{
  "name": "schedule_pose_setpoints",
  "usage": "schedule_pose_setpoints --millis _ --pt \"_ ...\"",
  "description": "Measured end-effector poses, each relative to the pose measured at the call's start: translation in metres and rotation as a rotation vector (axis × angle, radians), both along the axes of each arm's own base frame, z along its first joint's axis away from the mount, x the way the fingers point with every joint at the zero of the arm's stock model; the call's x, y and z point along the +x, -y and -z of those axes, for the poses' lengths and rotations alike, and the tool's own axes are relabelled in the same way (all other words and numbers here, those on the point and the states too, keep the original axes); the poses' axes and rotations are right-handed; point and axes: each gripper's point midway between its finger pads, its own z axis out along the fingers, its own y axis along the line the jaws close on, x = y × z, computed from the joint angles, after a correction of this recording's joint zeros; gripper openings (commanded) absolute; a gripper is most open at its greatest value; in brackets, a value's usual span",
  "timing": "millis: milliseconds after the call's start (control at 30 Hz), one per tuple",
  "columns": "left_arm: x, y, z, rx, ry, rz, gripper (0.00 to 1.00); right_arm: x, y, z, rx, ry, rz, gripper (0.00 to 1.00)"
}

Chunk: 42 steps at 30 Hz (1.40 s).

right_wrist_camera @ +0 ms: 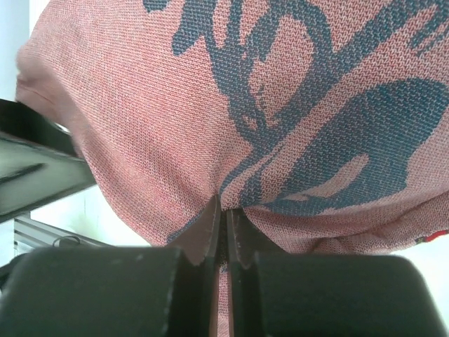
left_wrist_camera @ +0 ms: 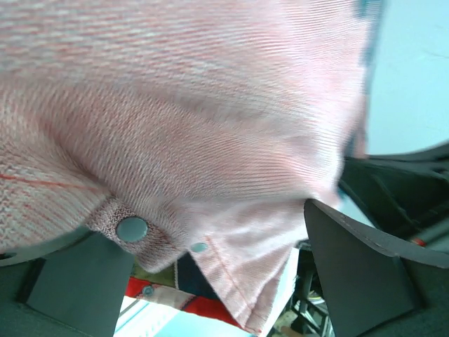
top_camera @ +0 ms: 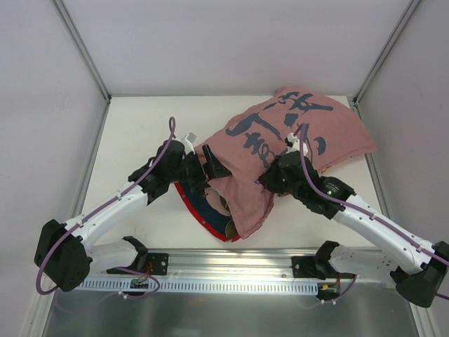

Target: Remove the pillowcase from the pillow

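The dusty-pink pillowcase point(top_camera: 280, 133) with dark brush characters lies bulging from the back right to the table's middle. Its open end hangs toward the front, showing red trim and navy lining point(top_camera: 207, 210). The pillow is hidden inside the cover. My left gripper point(top_camera: 212, 168) stands open at the cover's left edge. In the left wrist view its fingers point(left_wrist_camera: 77, 281) sit wide apart, and the pink hem with snap buttons point(left_wrist_camera: 132, 229) hangs loose between them. My right gripper point(right_wrist_camera: 223, 203) is shut on a pinched fold of the pillowcase point(right_wrist_camera: 295, 105), near the cover's middle point(top_camera: 270, 177).
The white table point(top_camera: 140, 133) is boxed in by white walls and metal frame posts point(top_camera: 81, 45). An aluminium rail point(top_camera: 231, 270) carrying both arm bases runs along the near edge. The left arm point(top_camera: 119, 200) crosses the table's left front.
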Motion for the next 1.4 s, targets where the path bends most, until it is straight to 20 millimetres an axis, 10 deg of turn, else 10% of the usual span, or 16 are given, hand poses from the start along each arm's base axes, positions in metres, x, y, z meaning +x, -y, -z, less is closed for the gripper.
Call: schedule_pose_setpoints --millis 200,300,333,400,467,567,933,1200,1400 --pt "0.0 0.0 -0.016 -0.035 0.05 0.0 0.79 -0.001 -0.002 0.006 -0.013 -0.021 -0.01 0.01" --pt "0.0 0.0 -0.018 -0.037 0.054 0.0 0.46 -0.002 -0.003 0.007 -0.014 -0.024 -0.014 0.01" --pt "0.0 0.0 -0.018 -0.037 0.056 0.001 0.17 -0.002 -0.003 0.007 -0.015 -0.025 -0.015 0.01" --pt "0.0 0.0 -0.018 -0.036 0.059 0.002 0.0 -0.002 -0.003 0.009 -0.02 -0.028 -0.018 0.19" --pt "0.001 0.0 -0.018 -0.038 0.059 0.001 0.0 -0.003 -0.003 0.012 -0.045 -0.034 -0.036 0.71" --pt "0.001 0.001 -0.023 -0.039 0.062 0.001 0.0 -0.008 -0.002 0.011 -0.115 -0.027 -0.086 0.99" --pt "0.018 0.012 -0.042 -0.033 0.078 0.01 0.0 -0.048 -0.052 -0.054 -0.349 0.232 -0.4 0.96" --pt "0.025 0.013 -0.04 -0.025 0.056 0.006 0.0 -0.044 -0.093 -0.007 -0.621 0.231 -0.471 0.97" --pt "0.033 -0.001 -0.05 -0.042 0.062 -0.016 0.0 -0.027 -0.082 0.027 -0.798 0.195 -0.421 0.14"
